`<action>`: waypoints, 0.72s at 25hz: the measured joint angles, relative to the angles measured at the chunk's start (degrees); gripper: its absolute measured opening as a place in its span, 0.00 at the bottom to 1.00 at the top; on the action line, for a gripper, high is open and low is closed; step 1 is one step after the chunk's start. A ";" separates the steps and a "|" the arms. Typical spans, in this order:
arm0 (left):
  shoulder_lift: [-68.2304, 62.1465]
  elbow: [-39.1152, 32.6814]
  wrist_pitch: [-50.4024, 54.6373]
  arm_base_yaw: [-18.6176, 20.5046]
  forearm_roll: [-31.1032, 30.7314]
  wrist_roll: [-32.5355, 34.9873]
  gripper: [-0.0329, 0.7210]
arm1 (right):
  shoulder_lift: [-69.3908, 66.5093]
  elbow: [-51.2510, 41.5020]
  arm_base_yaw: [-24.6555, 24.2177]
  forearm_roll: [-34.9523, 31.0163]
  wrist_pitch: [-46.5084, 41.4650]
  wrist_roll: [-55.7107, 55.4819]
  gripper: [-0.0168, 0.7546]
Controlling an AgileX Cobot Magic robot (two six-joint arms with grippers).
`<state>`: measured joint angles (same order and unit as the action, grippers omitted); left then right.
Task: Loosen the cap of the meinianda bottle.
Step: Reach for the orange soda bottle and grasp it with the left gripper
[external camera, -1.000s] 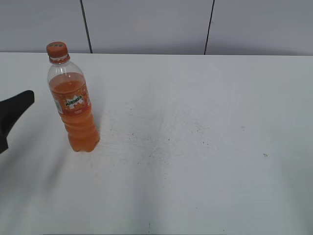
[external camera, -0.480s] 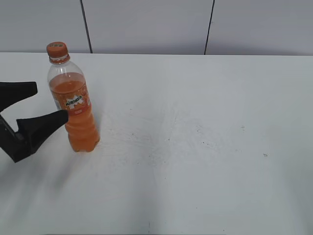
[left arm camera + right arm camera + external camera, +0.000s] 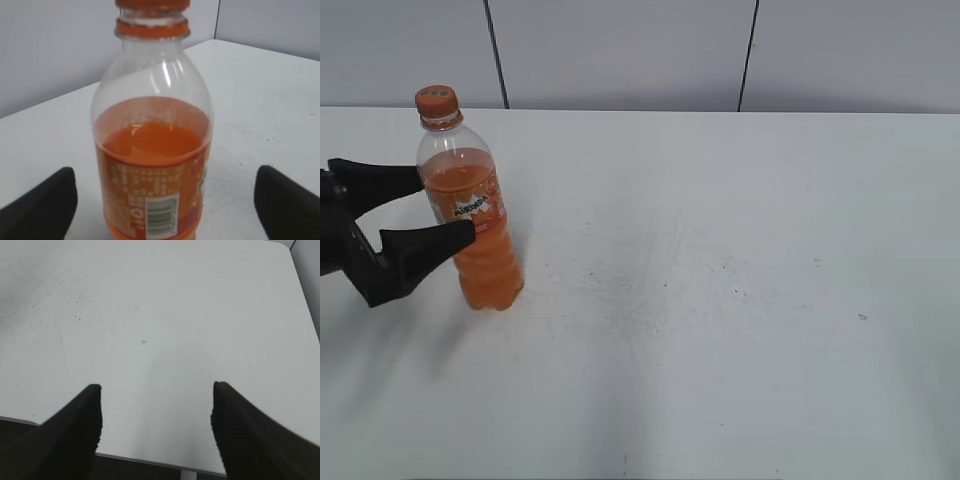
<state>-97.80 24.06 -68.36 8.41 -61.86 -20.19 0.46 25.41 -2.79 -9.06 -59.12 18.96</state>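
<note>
Two left gripper (image 3: 438,205) fingers flank meinianda bottle (image 3: 472,215); table (image 3: 720,300) beneath.

White table (image 3: 740,300), grey panelled wall (image 3: 620,50)

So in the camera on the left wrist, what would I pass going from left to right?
One black finger of the open left gripper, then the meinianda bottle with its cap on, then the other finger.
</note>
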 joint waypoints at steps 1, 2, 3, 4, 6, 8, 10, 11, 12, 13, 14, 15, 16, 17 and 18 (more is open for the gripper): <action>-1.03 0.66 -0.15 0.00 -0.85 -0.05 0.91 | 0.00 0.00 0.00 0.00 0.00 0.00 0.69; -2.22 1.74 -0.24 0.00 -1.97 -0.05 0.91 | 0.00 0.00 0.00 0.00 0.00 0.00 0.69; -3.37 2.71 -0.36 0.00 -2.88 -0.05 0.91 | 0.00 0.00 0.00 0.00 0.00 0.00 0.69; -4.28 3.50 -0.43 0.00 -3.50 -0.05 0.90 | 0.00 0.00 0.00 0.00 0.00 0.00 0.69; -6.42 5.51 -0.43 0.00 -4.40 -0.05 0.89 | 0.00 0.00 0.00 0.00 0.00 0.00 0.69; -8.45 7.46 -0.49 0.00 -5.12 -0.05 0.88 | 0.00 0.00 0.00 0.00 0.00 0.00 0.69; -10.90 9.58 -0.49 -0.12 -5.90 -0.11 0.87 | 0.00 0.00 0.00 0.00 0.00 0.00 0.69; -11.95 10.49 -0.49 -0.46 -6.35 -0.18 0.87 | 0.00 0.00 0.00 0.00 0.00 0.00 0.69; -13.14 11.58 -0.49 -0.96 -6.80 -0.43 0.85 | 0.00 0.00 0.00 0.00 0.00 0.00 0.69; -14.22 12.53 -0.49 -1.63 -7.40 -0.70 0.85 | 0.00 0.00 0.00 0.00 0.00 0.00 0.69; -15.14 13.64 -0.49 -2.26 -8.13 -1.09 0.84 | 0.00 0.00 0.00 0.00 0.00 0.00 0.69; -15.83 14.69 -0.49 -3.01 -8.89 -1.36 0.83 | 0.00 0.00 0.00 0.00 0.00 0.00 0.69; -16.44 15.56 -0.49 -3.75 -9.32 -1.49 0.83 | 0.00 0.00 0.00 0.00 0.00 0.00 0.69; -16.92 16.26 -0.49 -4.23 -9.57 -1.63 0.83 | 0.00 0.00 0.00 0.00 0.00 0.00 0.69; -17.13 16.67 -0.49 -4.69 -9.75 -1.71 0.83 | 0.00 0.00 0.00 0.00 0.00 0.00 0.69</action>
<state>-114.93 40.73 -68.85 3.72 -71.61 -21.89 0.46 25.41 -2.79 -9.06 -59.12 18.96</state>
